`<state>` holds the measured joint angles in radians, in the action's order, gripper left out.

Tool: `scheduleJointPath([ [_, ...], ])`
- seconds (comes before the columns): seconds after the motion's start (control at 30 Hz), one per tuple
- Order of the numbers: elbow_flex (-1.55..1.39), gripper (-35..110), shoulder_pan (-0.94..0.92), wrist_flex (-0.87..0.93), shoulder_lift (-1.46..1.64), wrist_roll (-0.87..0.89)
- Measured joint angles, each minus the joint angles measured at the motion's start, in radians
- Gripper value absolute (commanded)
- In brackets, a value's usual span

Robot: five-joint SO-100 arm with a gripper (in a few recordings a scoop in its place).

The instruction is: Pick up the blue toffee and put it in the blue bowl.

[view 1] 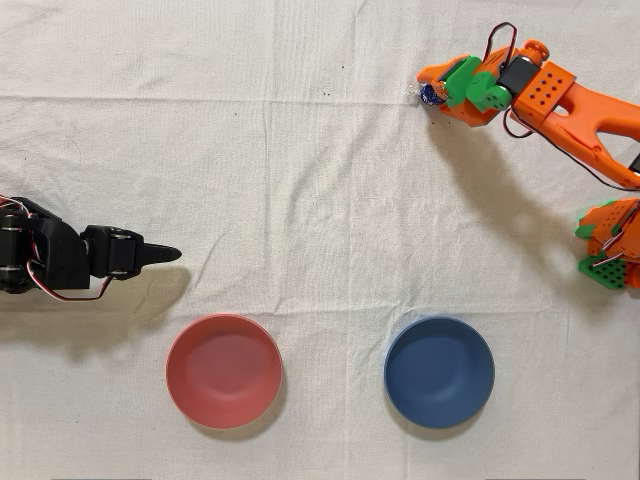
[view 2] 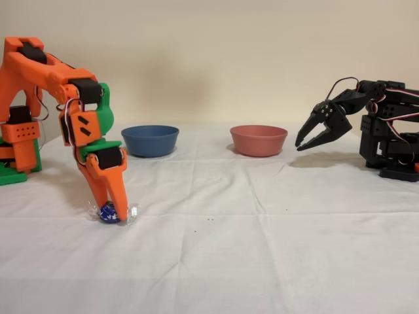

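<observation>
Blue toffee point(view 2: 109, 212) sits on the cloth-covered counter point(view 2: 262, 248), at the tips of the orange arm's fingers point(view 2: 120, 199), which point straight down and sit part open around it. In overhead view the toffee point(view 1: 430, 95) is top right, well apart from the blue bowl point(view 1: 439, 371) below it. Pinkish-red bowl point(view 1: 223, 370) beside blue one. Black arm point(view 1: 70, 260) idle.
</observation>
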<state>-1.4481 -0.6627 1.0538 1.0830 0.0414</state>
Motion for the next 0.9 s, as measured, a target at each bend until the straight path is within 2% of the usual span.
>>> scheduleJointPath([
  [0.5,0.048,28,-0.005,0.000,-0.038,-0.025],
  [0.9,0.057,14,-0.005,-0.005,-0.041,-0.026],
])
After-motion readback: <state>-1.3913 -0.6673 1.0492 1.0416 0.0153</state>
